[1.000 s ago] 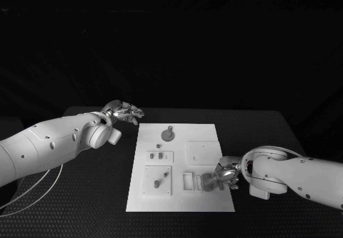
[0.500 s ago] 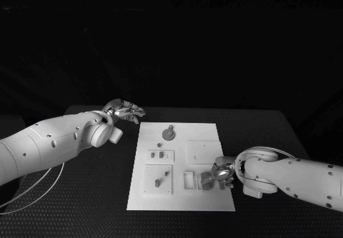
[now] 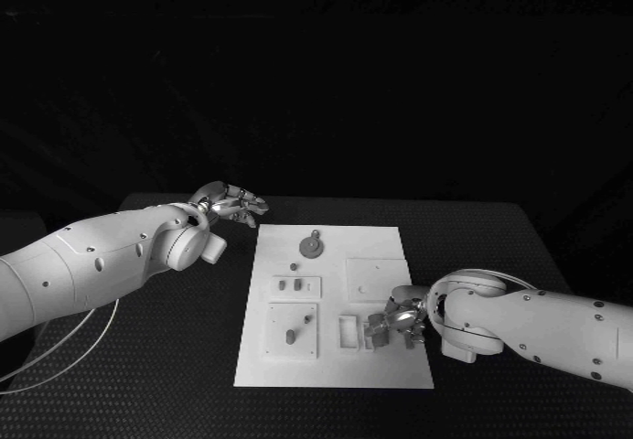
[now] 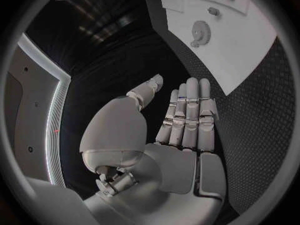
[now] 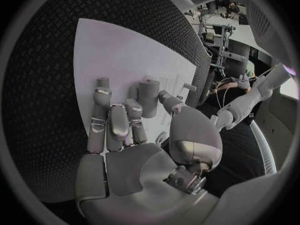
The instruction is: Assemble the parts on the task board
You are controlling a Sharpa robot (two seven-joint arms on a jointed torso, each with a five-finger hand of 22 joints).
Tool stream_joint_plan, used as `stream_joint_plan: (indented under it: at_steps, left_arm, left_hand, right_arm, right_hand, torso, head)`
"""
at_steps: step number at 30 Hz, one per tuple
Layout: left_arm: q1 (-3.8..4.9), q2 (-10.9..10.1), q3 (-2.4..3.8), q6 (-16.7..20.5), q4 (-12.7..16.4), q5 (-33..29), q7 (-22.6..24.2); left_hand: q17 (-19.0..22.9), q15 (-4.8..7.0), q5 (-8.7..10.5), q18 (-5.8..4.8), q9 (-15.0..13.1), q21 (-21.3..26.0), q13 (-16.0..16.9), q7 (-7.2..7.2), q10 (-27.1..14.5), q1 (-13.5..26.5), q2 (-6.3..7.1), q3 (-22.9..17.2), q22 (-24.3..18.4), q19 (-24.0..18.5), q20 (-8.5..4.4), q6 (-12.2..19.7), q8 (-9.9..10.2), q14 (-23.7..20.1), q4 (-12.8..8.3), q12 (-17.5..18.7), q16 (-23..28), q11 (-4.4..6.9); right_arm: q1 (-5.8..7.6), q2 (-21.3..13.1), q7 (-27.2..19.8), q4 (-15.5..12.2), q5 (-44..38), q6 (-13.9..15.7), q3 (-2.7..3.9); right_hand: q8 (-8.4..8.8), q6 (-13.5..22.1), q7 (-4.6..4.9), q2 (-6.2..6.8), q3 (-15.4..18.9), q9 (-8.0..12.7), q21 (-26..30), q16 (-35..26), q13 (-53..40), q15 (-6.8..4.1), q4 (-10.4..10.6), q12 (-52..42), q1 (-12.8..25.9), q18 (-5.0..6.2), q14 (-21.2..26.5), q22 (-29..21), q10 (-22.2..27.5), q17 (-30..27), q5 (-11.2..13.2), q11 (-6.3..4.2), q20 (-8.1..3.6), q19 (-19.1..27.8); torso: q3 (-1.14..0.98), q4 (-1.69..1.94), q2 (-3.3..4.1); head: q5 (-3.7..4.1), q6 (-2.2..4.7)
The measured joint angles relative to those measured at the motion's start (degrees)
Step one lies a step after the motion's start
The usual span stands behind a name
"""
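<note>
The white task board (image 3: 337, 366) lies in the middle of the black table. My right hand (image 3: 396, 321) hovers over its near right part, fingers stretched along the plate. In the right wrist view a grey peg (image 5: 149, 97) is held above the board (image 5: 119, 50), pinched between the thumb and a finger. It is close beside the narrow slots (image 3: 348, 333). My left hand (image 3: 229, 203) hovers over the table beyond the board's far left corner, fingers straight, thumb apart, holding nothing. A round grey gear (image 3: 310, 247) lies at the far end of the board.
Two small grey parts (image 3: 290, 286) sit in an oblong block at mid-left, and another part (image 3: 289, 337) lies on the near left block. A plain square plate (image 3: 375, 279) is at mid-right. Black table mat surrounds the board on all sides.
My right hand has moved a little left above the board toward the narrow slots, taking the grey peg with it. The left hand has stayed where it was.
</note>
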State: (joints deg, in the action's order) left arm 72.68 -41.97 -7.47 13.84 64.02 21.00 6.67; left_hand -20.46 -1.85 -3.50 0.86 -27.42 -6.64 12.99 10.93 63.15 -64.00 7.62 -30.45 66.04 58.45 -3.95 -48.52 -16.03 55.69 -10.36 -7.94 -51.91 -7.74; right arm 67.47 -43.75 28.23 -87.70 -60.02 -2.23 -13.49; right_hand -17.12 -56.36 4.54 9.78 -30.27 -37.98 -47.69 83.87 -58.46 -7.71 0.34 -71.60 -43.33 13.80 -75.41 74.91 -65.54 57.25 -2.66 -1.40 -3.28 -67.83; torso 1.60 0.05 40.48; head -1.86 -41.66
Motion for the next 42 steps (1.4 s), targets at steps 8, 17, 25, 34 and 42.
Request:
stream_joint_plan:
  at_steps: [8,17,25,34,42]
  left_arm:
    - [0.0,-0.09,0.0,0.0,0.03,0.0,-0.01]
    - [0.0,-0.12,0.0,0.0,0.03,0.0,-0.02]
    - [0.0,-0.05,0.0,-0.01,0.02,-0.01,-0.03]
    - [0.01,-0.06,0.0,-0.03,0.03,-0.01,-0.04]
    - [0.01,0.01,0.0,-0.08,0.09,-0.02,-0.05]
  left_hand:
    - [0.0,0.0,0.0,0.0,0.0,0.01,0.0,0.0,0.0,0.0,0.0,0.0,0.04,0.0,0.0,0.0,0.0,0.0,0.0,0.0,0.0,0.0]
    - [-0.04,0.0,0.0,0.0,0.0,0.01,0.01,0.0,0.0,0.0,0.0,0.0,0.05,0.0,0.0,0.0,0.01,0.0,0.0,0.0,0.22,0.0]
    - [-0.04,0.0,0.0,0.0,-0.01,0.01,0.01,0.0,0.0,0.0,0.0,0.0,0.04,0.0,0.0,0.0,0.04,0.0,0.0,0.0,0.22,0.0]
    - [-0.03,0.0,0.0,-0.01,-0.01,0.01,0.01,0.0,0.0,0.0,0.0,0.0,0.04,0.0,0.0,0.0,0.05,0.0,0.0,0.0,0.22,0.0]
    - [-0.08,0.0,0.0,0.0,0.04,0.01,0.01,0.0,0.0,0.0,0.0,0.0,0.09,0.0,0.0,0.0,0.05,0.0,0.0,0.0,0.22,0.0]
  right_arm:
    - [0.0,-0.44,-0.12,-0.46,0.61,0.6,-0.11]
    - [0.76,-2.56,0.17,-3.01,3.65,2.13,-0.5]
    - [3.25,-2.5,0.58,-4.67,5.88,3.03,-0.26]
    - [3.21,-0.29,0.93,-4.2,7.57,3.01,-0.35]
    - [2.81,2.65,1.41,-2.31,8.24,2.53,-0.36]
  right_hand:
    - [1.03,-0.33,0.33,-6.17,0.76,0.0,-0.23,0.0,-0.29,0.07,-7.88,0.01,-1.68,0.0,0.06,0.0,0.0,0.0,0.07,0.0,0.3,0.3]
    - [1.16,-1.12,0.09,-9.98,0.56,1.24,-0.23,-0.01,-0.31,0.2,-13.21,0.28,0.47,-0.23,0.2,0.0,0.08,-0.56,0.28,0.07,0.42,0.42]
    - [1.08,-1.31,-0.1,-10.65,0.14,0.87,-0.23,-0.01,-0.31,0.3,-13.8,0.48,1.17,-0.32,0.29,-0.01,-0.11,-0.76,0.34,-0.13,0.51,0.51]
    - [1.07,-1.46,-0.25,-10.3,-0.02,0.57,-0.23,-0.01,-0.31,0.31,-13.98,0.48,2.56,-0.33,0.29,-0.01,-0.11,-0.9,-0.02,-0.12,0.52,0.51]
    - [0.98,-1.59,-0.12,-9.5,-0.12,0.76,-0.23,-0.01,-0.3,0.33,-14.08,0.7,3.38,-0.33,0.27,-0.01,-0.11,-1.1,-0.23,-0.12,0.52,0.51]
  torso:
    - [0.03,0.0,-0.01]
    - [-0.01,-0.05,-0.02]
    - [-0.03,-0.08,-0.02]
    - [-0.01,-0.01,-0.01]
    - [0.0,0.04,0.01]
  head:
    - [0.06,-0.08]
    - [0.04,-0.01]
    - [0.05,0.1]
    - [0.07,0.2]
    - [0.04,0.07]
